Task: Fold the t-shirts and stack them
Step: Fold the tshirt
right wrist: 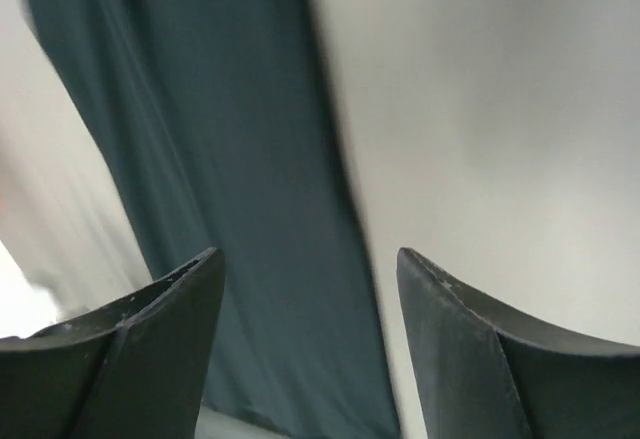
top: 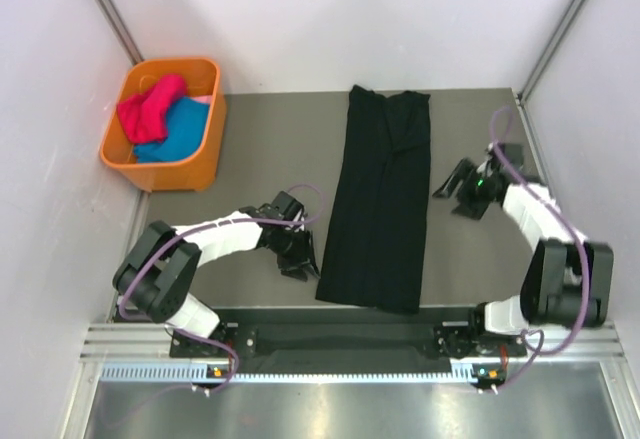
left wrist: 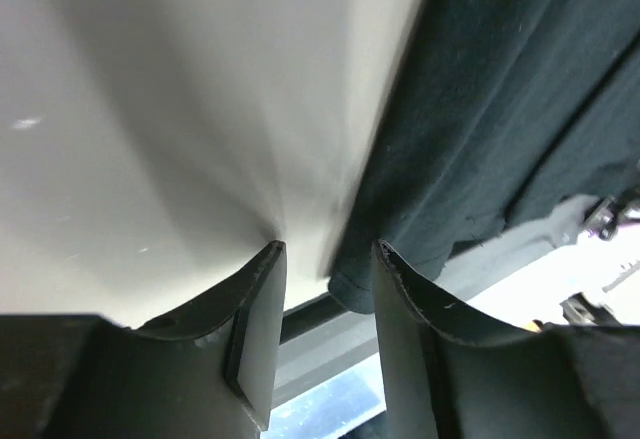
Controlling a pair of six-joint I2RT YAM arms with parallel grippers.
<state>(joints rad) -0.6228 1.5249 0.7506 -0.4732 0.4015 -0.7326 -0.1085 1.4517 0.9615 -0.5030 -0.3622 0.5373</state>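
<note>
A black t-shirt [top: 380, 199] lies flat in the middle of the table, folded lengthwise into a long narrow strip. My left gripper [top: 300, 262] sits low at the strip's near-left corner. In the left wrist view that gripper [left wrist: 328, 254] is open, and the shirt's hem corner [left wrist: 352, 284] lies just past the gap, touching neither finger. My right gripper [top: 458, 191] hovers right of the strip's middle. It [right wrist: 310, 254] is open and empty, with the black shirt [right wrist: 230, 159] below and to its left. A magenta t-shirt [top: 150, 107] and a teal t-shirt [top: 180, 137] lie crumpled in the basket.
An orange plastic basket [top: 188, 171] stands at the table's far left corner. White walls close in the table on the left, back and right. A metal rail [top: 350, 339] with both arm bases runs along the near edge.
</note>
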